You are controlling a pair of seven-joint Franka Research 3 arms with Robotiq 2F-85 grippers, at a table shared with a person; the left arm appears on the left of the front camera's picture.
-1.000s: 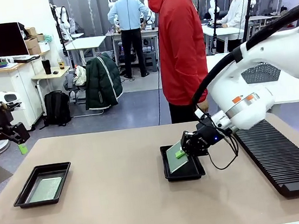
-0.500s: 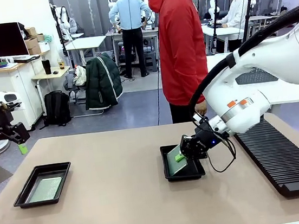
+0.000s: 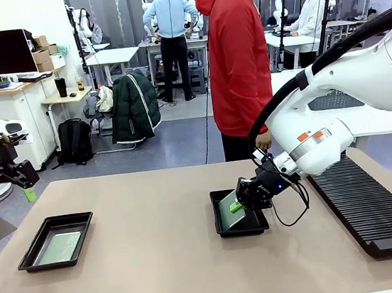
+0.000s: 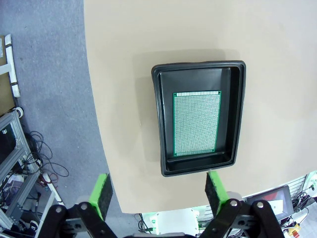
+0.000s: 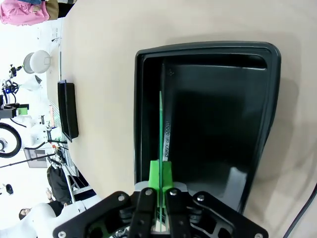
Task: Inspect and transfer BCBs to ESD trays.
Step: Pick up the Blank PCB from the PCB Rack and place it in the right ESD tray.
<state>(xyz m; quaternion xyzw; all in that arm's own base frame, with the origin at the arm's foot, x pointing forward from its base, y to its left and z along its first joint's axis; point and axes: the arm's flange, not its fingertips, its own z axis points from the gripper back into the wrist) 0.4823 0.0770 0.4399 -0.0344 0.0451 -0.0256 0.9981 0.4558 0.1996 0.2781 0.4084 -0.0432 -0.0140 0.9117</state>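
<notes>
My right gripper (image 3: 238, 203) is shut on the edge of a green BCB (image 3: 230, 210), holding it tilted inside the middle black ESD tray (image 3: 257, 226). In the right wrist view the BCB (image 5: 161, 126) shows edge-on, pinched by my gripper (image 5: 161, 174), with its far end low in the tray (image 5: 213, 109). My left gripper (image 3: 7, 190) hangs open, high above the table's left end. Below it, in the left wrist view, the other ESD tray (image 4: 161, 129) holds a second BCB (image 4: 196, 123) lying flat, with my gripper (image 4: 157, 191) open and empty above it. That tray (image 3: 32, 254) and its BCB (image 3: 58, 248) sit at the front left.
A long black ribbed rack (image 3: 371, 203) lies along the table's right side. A person in a red hoodie (image 3: 235, 56) stands at the far edge behind the middle tray, one hand (image 3: 265, 140) hanging down. Bare tabletop (image 3: 151, 245) lies between the trays.
My right gripper has sunk slightly and brought the BCB lower into the middle tray. The left arm has not moved.
</notes>
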